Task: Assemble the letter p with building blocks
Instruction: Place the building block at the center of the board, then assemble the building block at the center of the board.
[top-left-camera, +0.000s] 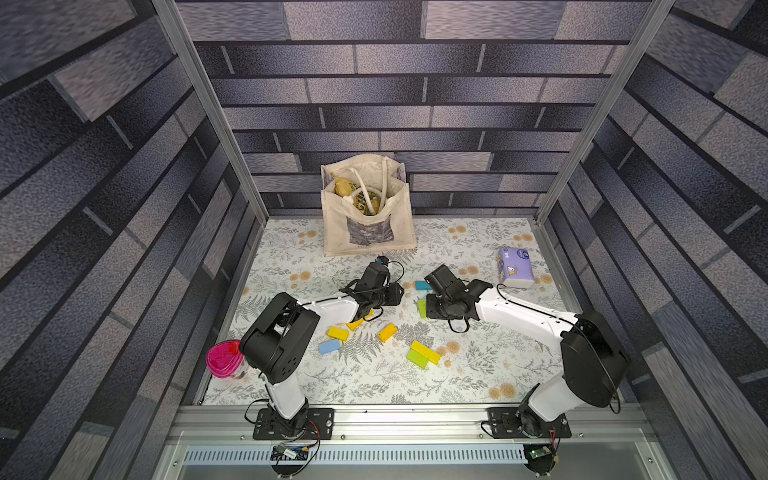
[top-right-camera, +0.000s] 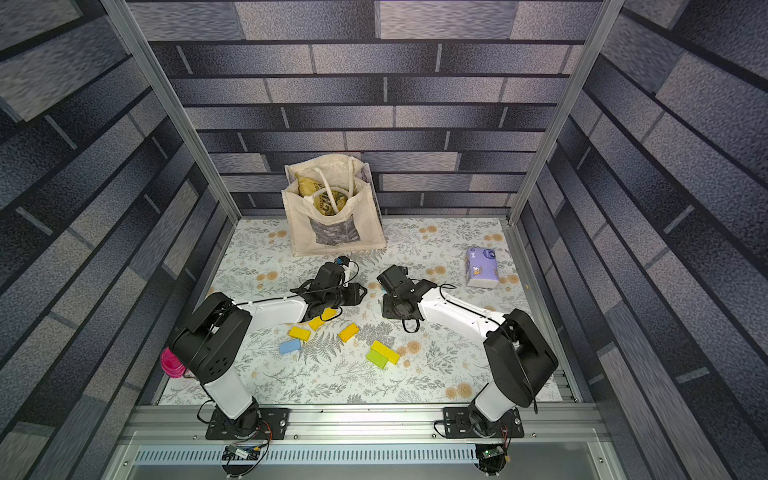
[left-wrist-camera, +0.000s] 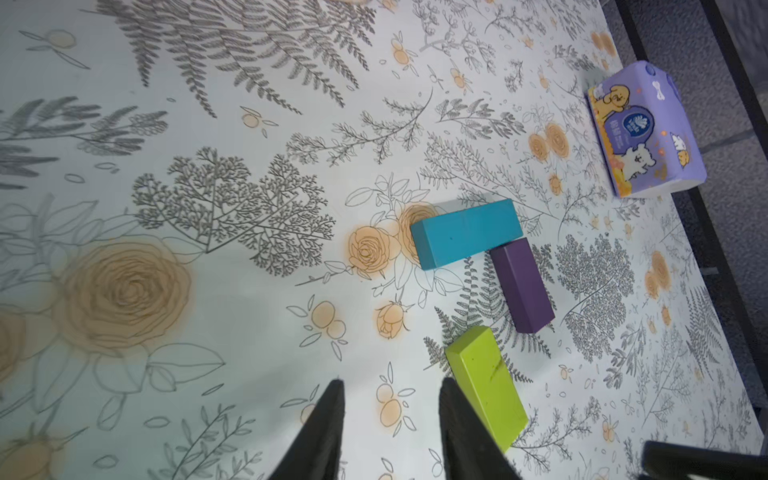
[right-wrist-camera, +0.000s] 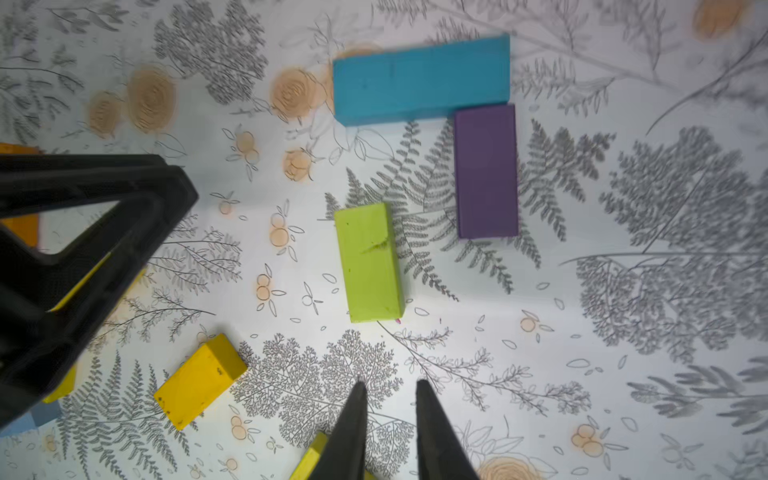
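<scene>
Your jaws hang empty, left part-open, right barely parted; ahead, teal block and purple block touch, seemingly P's corner.

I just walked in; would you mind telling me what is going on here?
A letter P is being assembled from building blocks. A teal block and a purple block meet at a corner; a lime green block lies apart beside them. The left end effector and right end effector hover nearby, both open and empty.
</scene>
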